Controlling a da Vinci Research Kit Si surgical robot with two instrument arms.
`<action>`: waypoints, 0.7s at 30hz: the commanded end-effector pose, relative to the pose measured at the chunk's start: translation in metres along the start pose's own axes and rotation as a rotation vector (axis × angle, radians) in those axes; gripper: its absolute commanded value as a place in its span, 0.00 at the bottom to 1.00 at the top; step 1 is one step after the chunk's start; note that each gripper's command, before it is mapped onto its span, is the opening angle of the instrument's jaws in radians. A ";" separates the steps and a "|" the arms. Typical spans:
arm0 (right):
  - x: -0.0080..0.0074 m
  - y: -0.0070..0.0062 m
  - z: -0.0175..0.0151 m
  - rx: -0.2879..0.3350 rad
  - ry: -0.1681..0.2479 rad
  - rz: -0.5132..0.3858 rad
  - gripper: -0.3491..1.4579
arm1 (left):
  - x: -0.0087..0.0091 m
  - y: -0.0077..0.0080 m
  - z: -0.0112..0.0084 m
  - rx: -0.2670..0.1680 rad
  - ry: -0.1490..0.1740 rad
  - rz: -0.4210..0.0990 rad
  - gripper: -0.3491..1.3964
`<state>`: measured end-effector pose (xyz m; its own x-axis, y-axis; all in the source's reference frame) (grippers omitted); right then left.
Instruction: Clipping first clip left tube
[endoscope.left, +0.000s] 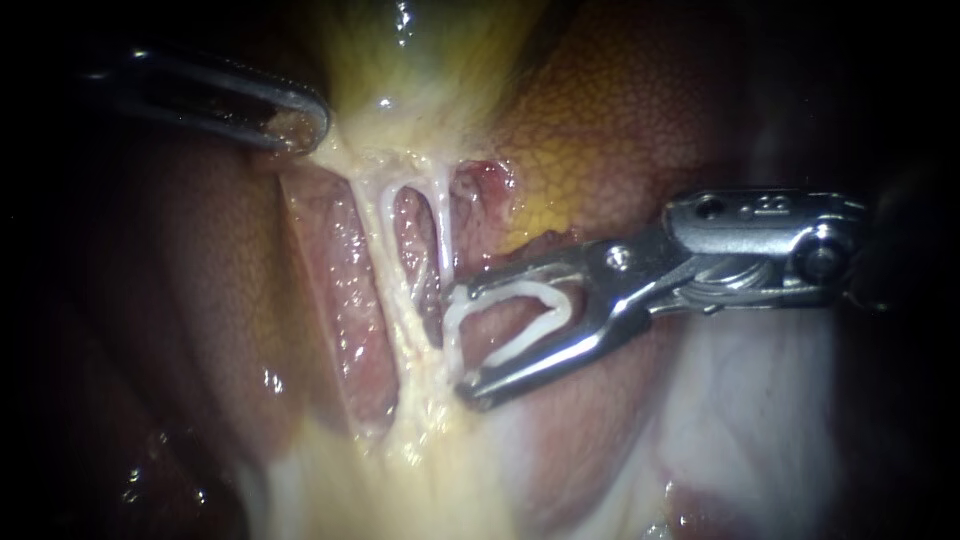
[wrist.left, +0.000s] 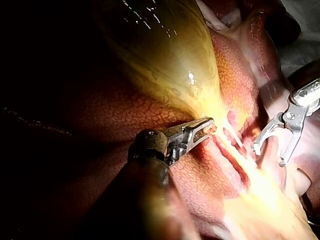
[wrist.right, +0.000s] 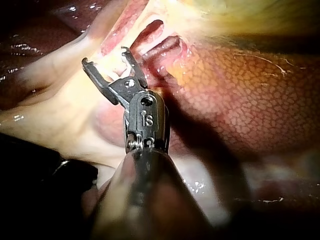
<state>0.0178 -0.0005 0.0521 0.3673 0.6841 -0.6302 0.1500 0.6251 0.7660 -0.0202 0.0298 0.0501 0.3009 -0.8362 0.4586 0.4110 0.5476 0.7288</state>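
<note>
**Endoscope view.** My left instrument (endoscope.left: 308, 125) is coming in from the upper left. Its jaws are pinching the pale yellow neck of the gallbladder (endoscope.left: 400, 60). Below that grip, two white tubes are running down over the liver (endoscope.left: 620, 120): the left tube (endoscope.left: 378, 235) and the right tube (endoscope.left: 442, 235), side by side with a red gap between them. My right instrument (endoscope.left: 465, 343) is coming in from the right. Its jaws are standing wide apart, and both are bearing on a white clip (endoscope.left: 527, 338) seated along them. The clip's mouth is facing the tubes, and its upper tip is lying at the lower end of the right tube. The left tube is lying just beyond, outside the clip.

**Left wrist view.** The left instrument (wrist.left: 209, 126) is gripping yellow tissue where the gallbladder (wrist.left: 165, 55) is meeting the liver (wrist.left: 125, 120). The right instrument (wrist.left: 269, 156) is standing ahead of it with its jaws spread. I am unable to tell the tubes apart here because of glare.

**Right wrist view.** The right instrument (wrist.right: 105, 56) is pointing its spread jaws at pale tissue, with the liver (wrist.right: 240, 100) lying beside it. I cannot tell which tube is which here.
</note>
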 end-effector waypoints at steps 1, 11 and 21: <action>-0.0003 0.0002 0.0002 0.004 -0.003 -0.002 0.48 | 0.0000 0.0000 0.0000 0.001 0.001 -0.001 0.00; -0.0029 0.0035 0.0008 0.010 -0.014 -0.019 0.48 | 0.0000 0.0000 0.0000 0.000 0.001 -0.001 0.00; -0.0044 0.0061 0.0023 0.026 -0.026 -0.033 0.48 | 0.0000 0.0000 0.0000 0.000 0.001 -0.001 0.00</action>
<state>0.0193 -0.0005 0.0600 0.3866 0.6507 -0.6536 0.1899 0.6373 0.7469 -0.0202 0.0298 0.0500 0.3013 -0.8364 0.4579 0.4108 0.5472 0.7293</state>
